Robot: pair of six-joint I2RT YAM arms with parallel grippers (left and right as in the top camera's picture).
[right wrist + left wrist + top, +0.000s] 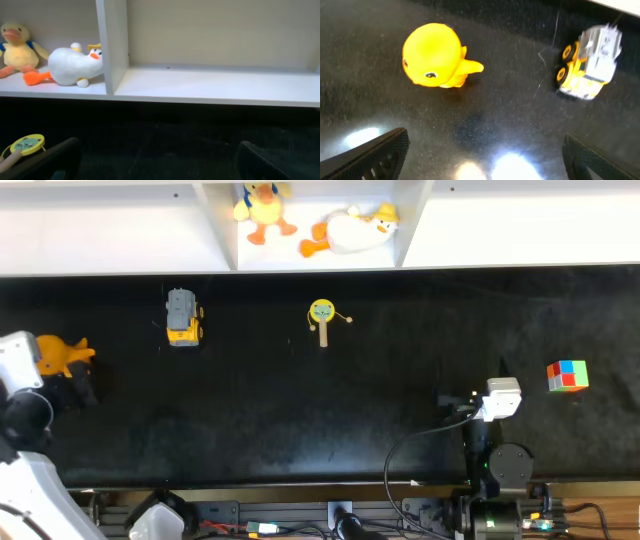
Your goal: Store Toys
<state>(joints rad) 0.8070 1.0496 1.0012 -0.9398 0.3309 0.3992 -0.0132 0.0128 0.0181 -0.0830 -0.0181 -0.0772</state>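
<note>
Your left gripper (485, 150) hangs released just short of the yellow duck toy (436, 56), which sits at the far left of the surface (520, 115), ahead and slightly off-centre. That arm is nearer; the right gripper (157, 155) is released too.

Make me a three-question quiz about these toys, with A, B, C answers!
1. Where is the white goose? A) black table B) shelf's middle compartment C) in a pincer
2. How many toys are in the shelf? A) one B) two C) four
3. The left pincer is: A) open B) shut on a toy C) shut on a cable
Answers: B, it lies there beside the plush duck; B, goose and duck alone; A, its fingers stand apart, nothing between.
</note>
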